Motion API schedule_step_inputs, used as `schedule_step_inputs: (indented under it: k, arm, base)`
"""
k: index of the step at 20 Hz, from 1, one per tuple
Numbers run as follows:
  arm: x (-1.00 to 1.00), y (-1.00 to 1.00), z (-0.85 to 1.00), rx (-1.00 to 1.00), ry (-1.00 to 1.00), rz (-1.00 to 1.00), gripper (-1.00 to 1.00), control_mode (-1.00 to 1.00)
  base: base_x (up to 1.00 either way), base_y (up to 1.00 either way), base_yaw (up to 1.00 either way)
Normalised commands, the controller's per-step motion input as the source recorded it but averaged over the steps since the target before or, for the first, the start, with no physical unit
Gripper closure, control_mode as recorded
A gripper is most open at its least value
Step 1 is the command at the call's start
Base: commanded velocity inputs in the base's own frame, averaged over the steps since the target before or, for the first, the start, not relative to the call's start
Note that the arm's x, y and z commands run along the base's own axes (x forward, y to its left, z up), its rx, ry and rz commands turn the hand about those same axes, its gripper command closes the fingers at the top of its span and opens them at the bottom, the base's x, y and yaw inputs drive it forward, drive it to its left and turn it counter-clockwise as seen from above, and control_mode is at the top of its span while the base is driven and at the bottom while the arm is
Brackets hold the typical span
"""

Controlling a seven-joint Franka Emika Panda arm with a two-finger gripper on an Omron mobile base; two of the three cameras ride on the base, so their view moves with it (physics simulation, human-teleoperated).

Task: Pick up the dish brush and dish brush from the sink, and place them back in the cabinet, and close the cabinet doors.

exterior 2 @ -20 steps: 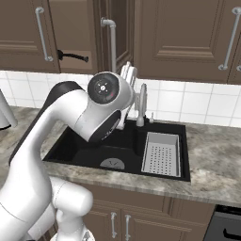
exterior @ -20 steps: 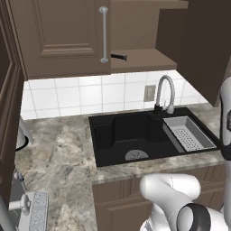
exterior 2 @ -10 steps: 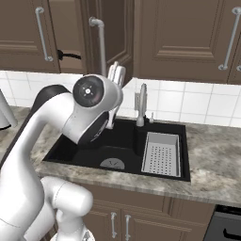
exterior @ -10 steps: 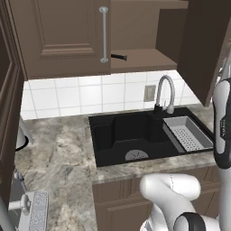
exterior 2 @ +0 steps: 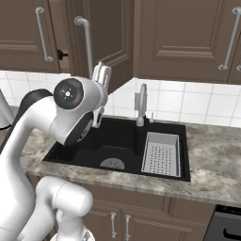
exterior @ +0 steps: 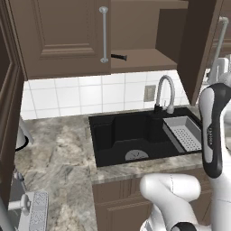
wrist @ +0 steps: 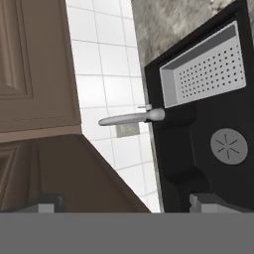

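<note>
The cabinet (exterior: 149, 58) above the counter (exterior: 58, 153) hangs open, its right door (exterior: 198, 40) swung out toward me and its left door (exterior: 58, 36) facing forward with the silver bar handle (exterior: 104, 34) at its edge. On the shelf inside lies the black-handled dish brush (exterior: 119, 57), its end poking out just past that handle; I cannot make out the whitish one. Below, the black sink (exterior: 135, 135) holds a grey perforated tray (exterior: 184, 132) on its right side and a round drain (exterior: 136, 155) at the front, with the curved faucet (exterior: 164, 92) behind it against the white tile wall (exterior: 67, 97). My gripper (exterior 2: 101, 75) is raised beside the open right door's handle (exterior 2: 87, 42), fingers spread wide with nothing between them; from my hand, the door's edge (wrist: 74, 168) lies close in front of me and the sink beyond it. Since a second ago my arm has swung left and lower in the right view, and the gripper has pushed that door partway shut.
</note>
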Motion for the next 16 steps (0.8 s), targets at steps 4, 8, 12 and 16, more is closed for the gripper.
schedule_step_inputs:
  k: [4, 8, 12, 16]
  arm:
    - [0.10, 0.40, 0.00, 0.00, 0.00, 0.00, -1.00, -1.00]
    - [0.15, 0.43, 0.01, 0.00, 0.00, 0.00, -1.00, -1.00]
    - [0.17, 0.45, 0.03, 0.00, 0.00, 0.00, -1.00, -1.00]
    - [0.15, 0.49, 0.03, 0.00, 0.00, 0.00, -1.00, -1.00]
  base:
    - [0.00, 0.00, 0.00]
    - [0.00, 0.00, 0.00]
    - [0.00, 0.00, 0.00]
    - [0.00, 0.00, 0.00]
